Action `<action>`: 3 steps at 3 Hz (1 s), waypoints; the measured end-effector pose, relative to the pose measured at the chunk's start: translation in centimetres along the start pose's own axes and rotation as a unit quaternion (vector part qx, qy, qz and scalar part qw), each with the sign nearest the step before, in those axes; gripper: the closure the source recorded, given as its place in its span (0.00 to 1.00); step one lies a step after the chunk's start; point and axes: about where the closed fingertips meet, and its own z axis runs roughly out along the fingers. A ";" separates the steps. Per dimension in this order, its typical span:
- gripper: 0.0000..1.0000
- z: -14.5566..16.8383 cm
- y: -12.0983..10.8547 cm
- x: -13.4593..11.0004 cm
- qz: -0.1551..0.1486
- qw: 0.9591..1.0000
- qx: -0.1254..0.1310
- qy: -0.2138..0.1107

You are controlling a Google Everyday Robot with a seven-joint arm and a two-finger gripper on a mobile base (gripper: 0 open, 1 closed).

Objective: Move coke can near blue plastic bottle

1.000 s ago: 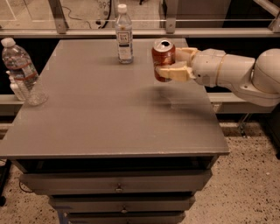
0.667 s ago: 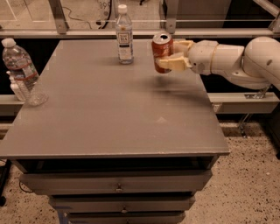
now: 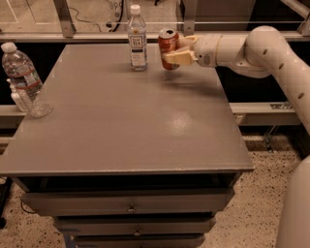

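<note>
Label (image 3: 138, 44) on blue plastic bottle (image 3: 137, 25) seemingly "TEA"; gripper (image 3: 173, 49) around coke can (image 3: 167, 41) beside it.

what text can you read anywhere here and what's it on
"TEA", roughly, blurred: label of the blue plastic bottle.
Coke can, held in the hand beside that bottle: lettering too blurred to read.
Crinkled bottle, far left: label unreadable.

Grey desk (image 3: 121, 126) with drawers (image 3: 131, 201), speckled floor (image 3: 254, 193), glass partition (image 3: 97, 14) behind, dim light. Gripper (image 3: 169, 51) above desk's far edge.
</note>
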 end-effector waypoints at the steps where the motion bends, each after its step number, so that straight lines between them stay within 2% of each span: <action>1: 1.00 1.8 -0.7 0.6 0.011 1.000 -0.005 -0.008; 2: 0.82 3.2 -0.7 1.3 0.025 1.000 -0.008 -0.012; 3: 0.59 4.1 -0.7 1.6 0.031 0.999 -0.012 -0.016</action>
